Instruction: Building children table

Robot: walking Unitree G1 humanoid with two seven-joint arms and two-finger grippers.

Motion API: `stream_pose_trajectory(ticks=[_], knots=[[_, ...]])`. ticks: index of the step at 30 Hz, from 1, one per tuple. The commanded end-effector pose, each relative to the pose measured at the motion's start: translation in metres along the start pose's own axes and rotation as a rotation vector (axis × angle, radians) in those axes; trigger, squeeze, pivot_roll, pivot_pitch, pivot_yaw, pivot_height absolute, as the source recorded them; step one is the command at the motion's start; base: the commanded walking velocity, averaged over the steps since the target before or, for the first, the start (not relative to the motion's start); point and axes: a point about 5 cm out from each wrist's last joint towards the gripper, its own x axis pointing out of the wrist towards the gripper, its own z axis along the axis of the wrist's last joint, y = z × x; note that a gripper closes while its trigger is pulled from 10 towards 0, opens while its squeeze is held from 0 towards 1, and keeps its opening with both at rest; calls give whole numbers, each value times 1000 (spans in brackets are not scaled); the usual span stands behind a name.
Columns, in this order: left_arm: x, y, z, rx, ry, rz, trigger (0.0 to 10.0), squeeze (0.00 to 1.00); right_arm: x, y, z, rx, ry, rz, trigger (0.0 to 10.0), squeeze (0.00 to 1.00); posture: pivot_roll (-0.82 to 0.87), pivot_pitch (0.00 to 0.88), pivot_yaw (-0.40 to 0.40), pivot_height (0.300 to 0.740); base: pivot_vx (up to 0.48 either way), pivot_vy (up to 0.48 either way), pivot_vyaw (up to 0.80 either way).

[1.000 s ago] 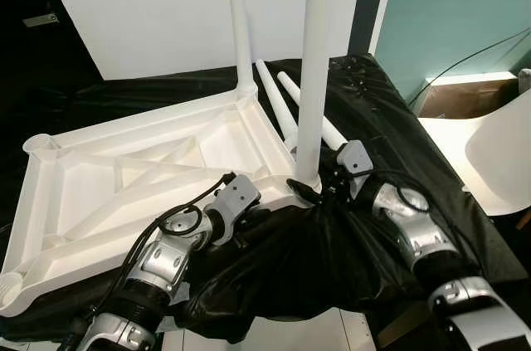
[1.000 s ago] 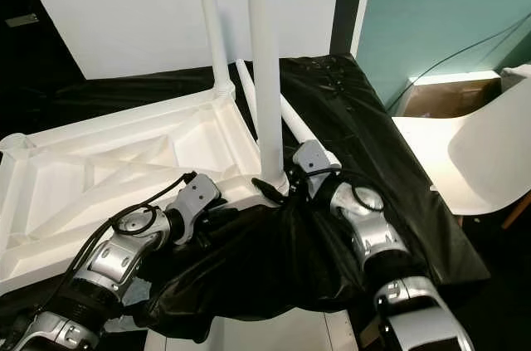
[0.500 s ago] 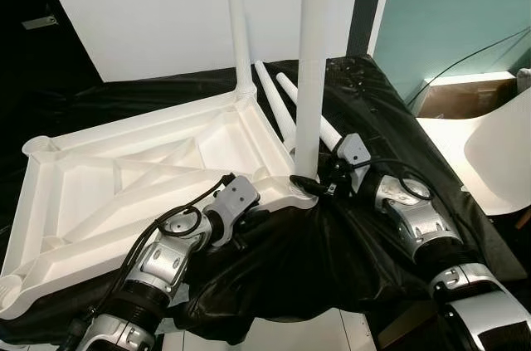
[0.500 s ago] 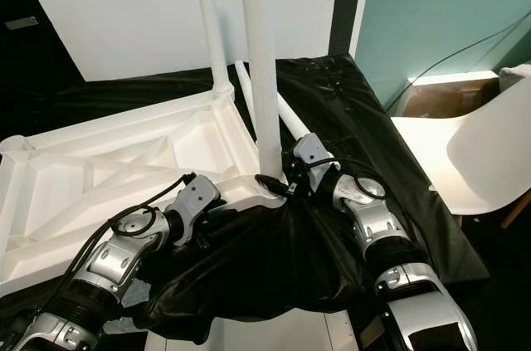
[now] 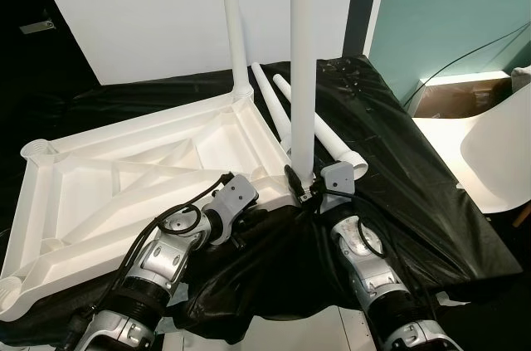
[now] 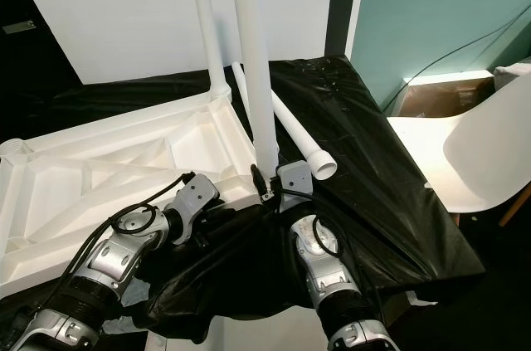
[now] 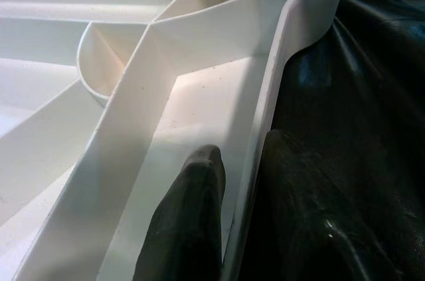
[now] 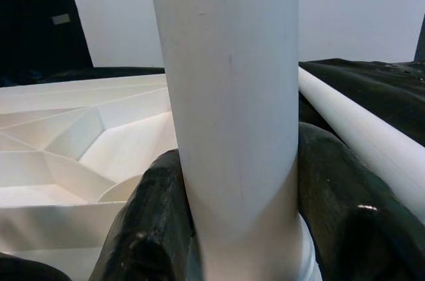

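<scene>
The right tool [image 6: 267, 182], its wrist swung round by about one clock hour within the last second, clenches the upright leg [image 5: 303, 69] at its corner socket while the left tool [image 7: 234, 228] pinches the upturned tabletop's [image 5: 124, 177] rim; two spare legs [image 5: 319, 123] lie at 1 o'clock, suggesting this leg is being screwed home.

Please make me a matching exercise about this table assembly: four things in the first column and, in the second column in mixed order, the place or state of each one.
Things:
1. right gripper
2. left gripper
3. two loose legs
4. white chair

Places or states:
a. lying on the black cloth, beside the tabletop
b. clamped on the edge wall of the upside-down tabletop
c. standing on the robot's right, past the cloth
d. closed around the base of the near upright leg

Pairs: 1-d, 2-b, 3-a, 4-c
</scene>
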Motion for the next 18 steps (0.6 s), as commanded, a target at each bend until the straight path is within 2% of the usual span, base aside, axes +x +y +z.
stream_pose_trajectory(ticks=[1, 2, 3, 8, 9, 10, 11, 15, 16, 17, 18], knots=[[8, -26, -27, -43, 112, -141, 10000, 0, -1, -19, -16, -14, 132, -92, 0, 0, -35, 0, 47, 740, 0, 0, 0], [7, -26, -28, -44, 112, -140, 10000, 0, 1, -13, -16, -10, 139, -43, 6196, 0, -33, 0, 47, 740, 0, 0, 0], [7, -26, -28, -45, 113, -138, 10000, 0, 2, -7, -17, -3, 148, 2, 10000, 0, -31, 0, 45, 740, 0, 0, 0], [6, -26, -30, -48, 115, -136, 10000, 0, 2, 2, -15, -10, 144, 48, 10000, 0, -30, 0, 45, 740, 0, 0, 0], [5, -26, -31, -51, 117, -135, 10000, 0, 2, -3, -13, -17, 131, 112, 10000, 1000, -37, 0, 47, 740, 0, 0, 0], [5, -26, -31, -52, 119, -134, 10000, 0, 3, -9, -11, -27, 118, 169, 10000, 1000, -39, 0, 45, 740, 0, 0, 0], [5, -26, -32, -53, 120, -134, 10000, 0, 3, -14, -9, -30, 113, 220, 10000, 0, -42, 0, 45, 740, 0, 0, 0], [6, -26, -32, -53, 120, -134, 10000, 0, 4, -20, -6, -40, 107, 264, 10000, 0, -44, 0, 45, 740, 0, 0, 0], [7, -26, -31, -53, 117, -135, 10000, 0, 6, -28, -4, -59, 113, 314, 10000, 0, -52, 0, 44, 740, 0, 0, 0], [7, -26, -31, -53, 117, -135, 10000, 0, 6, -28, -4, -59, 113, 314, 10000, 0, -52, 0, 44, 740, 0, 0, 0], [9, -26, -31, -53, 116, -137, 10000, 0, 9, -38, 2, -101, 104, 351, 10000, 0, -59, 0, 45, 740, 0, 0, 0]])
